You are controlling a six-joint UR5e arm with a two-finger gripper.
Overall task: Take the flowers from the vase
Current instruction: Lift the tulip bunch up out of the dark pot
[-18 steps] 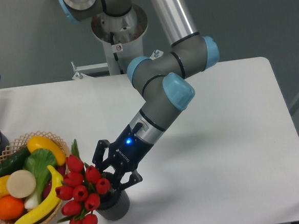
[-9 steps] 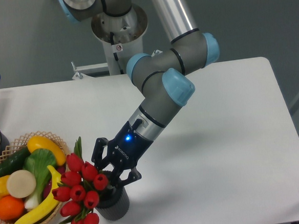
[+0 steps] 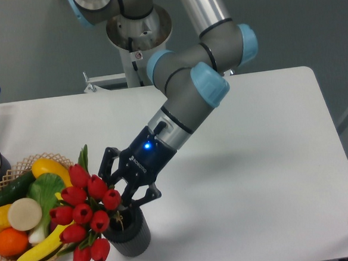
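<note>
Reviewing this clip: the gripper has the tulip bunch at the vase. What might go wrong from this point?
Three risks, all judgement calls:
1. The flowers lean out sideways from the gripper, so the bunch may twist or slip in the grasp.
2. The stems appear not fully clear of the vase; dragging sideways might tip it, and it stands near the table's front edge.
3. The buds hang over the basket rim and could knock the banana.

I work in a robot lab: my arm's base is bolted beside a plain white worktop, against a bare grey wall, with a basket of fake produce.
</note>
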